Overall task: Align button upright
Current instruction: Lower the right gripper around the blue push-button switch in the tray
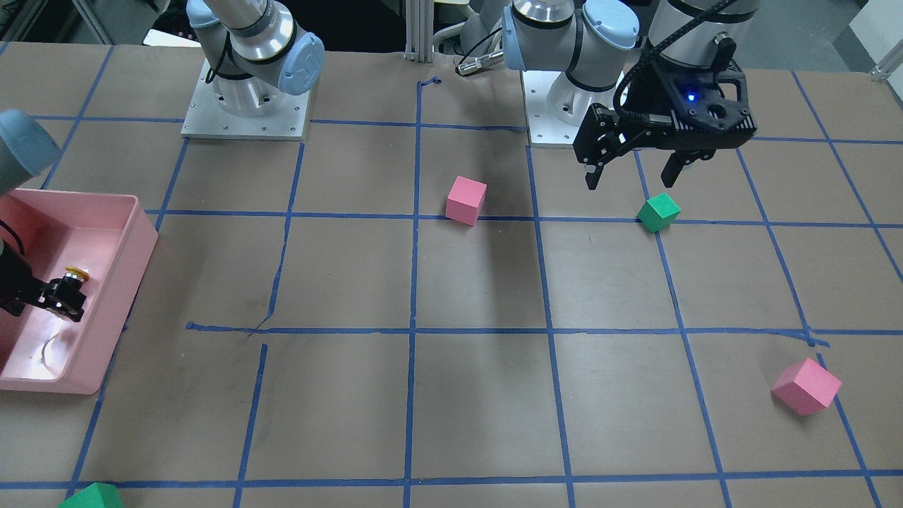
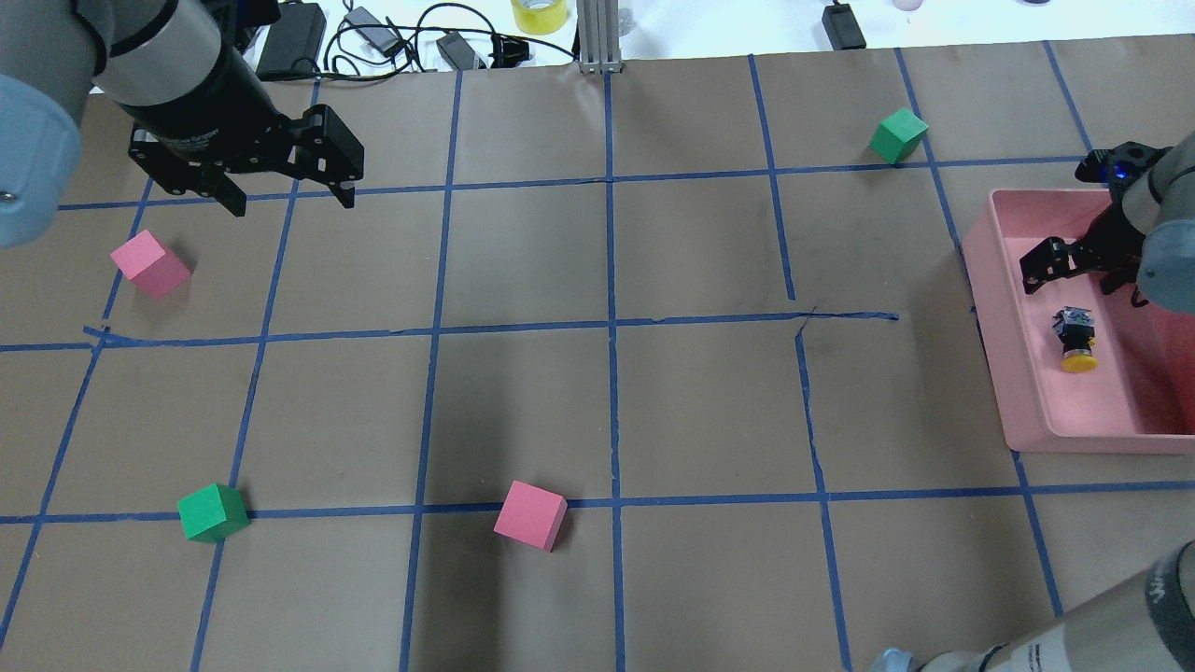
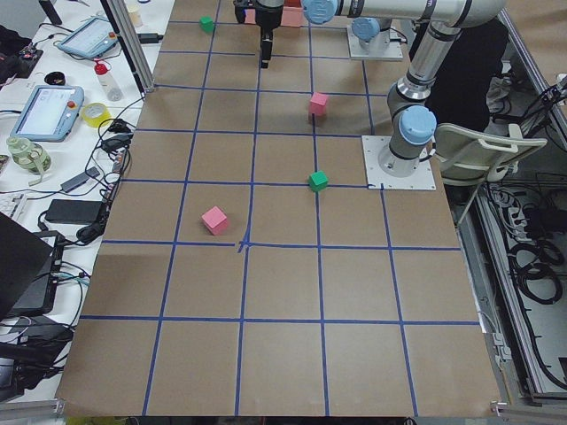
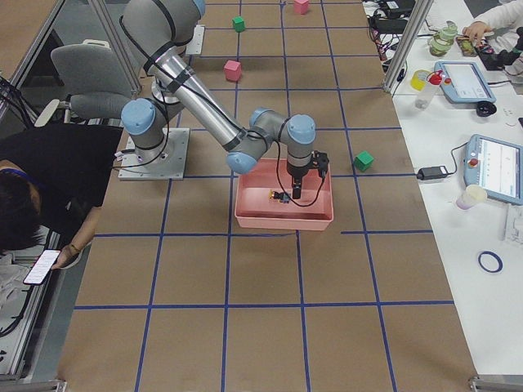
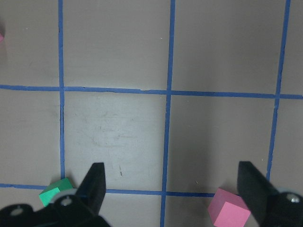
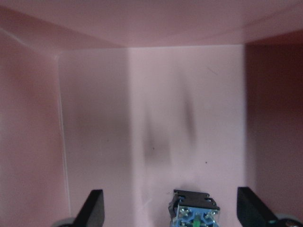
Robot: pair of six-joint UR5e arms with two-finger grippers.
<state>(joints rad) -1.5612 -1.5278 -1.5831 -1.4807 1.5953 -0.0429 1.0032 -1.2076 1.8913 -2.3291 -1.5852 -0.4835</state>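
Observation:
The button (image 2: 1075, 338) lies on its side on the floor of the pink bin (image 2: 994, 308), with its yellow cap toward the robot and its silvery base toward the far side. It also shows in the front view (image 1: 75, 272). My right gripper (image 2: 1078, 278) is open inside the bin, just beyond the button and not holding it. In the right wrist view the button's base (image 6: 193, 213) sits low between the open fingers (image 6: 93, 208). My left gripper (image 2: 292, 201) is open and empty above the table's far left, near a pink cube (image 2: 149, 264).
Loose cubes lie on the taped brown table: two pink, one green (image 2: 213, 511), and another green (image 2: 898, 134) near the bin's far corner. The bin's walls (image 1: 127, 282) close in around my right gripper (image 1: 62, 302). Cables and a tape roll lie beyond the far edge.

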